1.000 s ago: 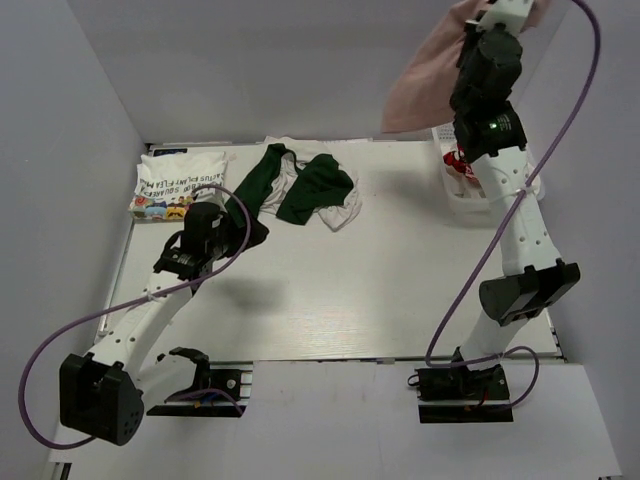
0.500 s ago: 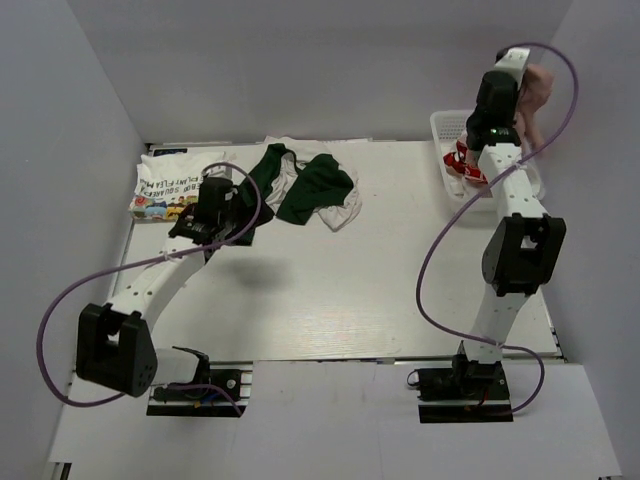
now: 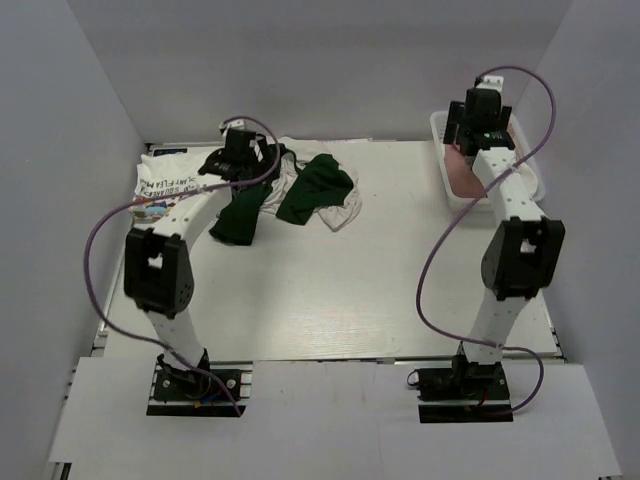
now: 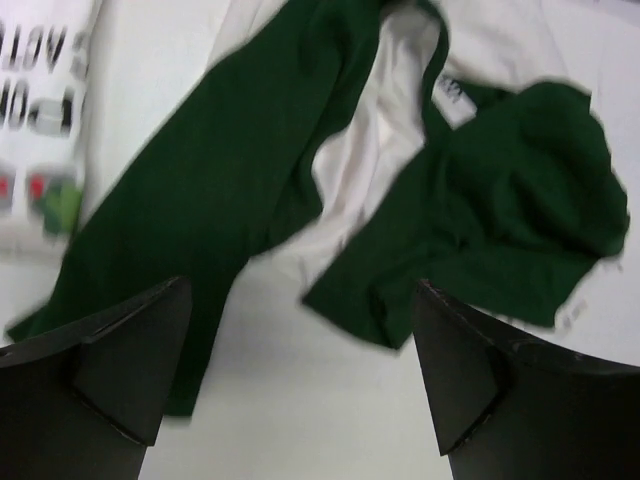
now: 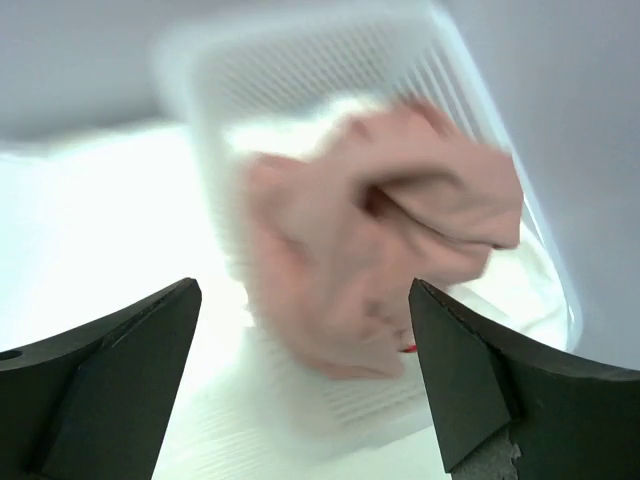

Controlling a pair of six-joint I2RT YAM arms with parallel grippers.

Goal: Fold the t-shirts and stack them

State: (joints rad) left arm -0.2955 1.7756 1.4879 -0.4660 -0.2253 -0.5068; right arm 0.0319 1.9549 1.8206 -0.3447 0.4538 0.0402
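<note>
Desk: a white top is being viewed from above, with pale walls being seen on three sides and both arms being stretched toward its far edge.
Left gripper: its two dark fingers are being held wide apart with nothing between them; it is being hung over the green-sleeved shirt, toward the far left of the desk.
Green-sleeved shirt: a white t-shirt with dark green sleeves and collar is being left crumpled and unfolded near the far edge, left of the middle. One long green sleeve is being trailed toward the near side. A small label is being shown inside the collar in the left wrist view.
Lettered shirt: a white t-shirt with black lettering and small colourful figures is being kept folded flat in the far left corner, just beside the green sleeve; whether the two are touching cannot be told, because the left arm is being held across the gap.
Right gripper: its fingers are being held wide apart, with nothing being clamped; it is being poised above the basket.
Basket: a white plastic lattice basket is being kept in the far right corner of the desk.
Pink shirt: a dusty pink t-shirt is being seen bunched up inside the basket, most of which is being covered by it; it is being blurred in the right wrist view.
Purple cables: one is being looped loosely beside each arm.
</note>
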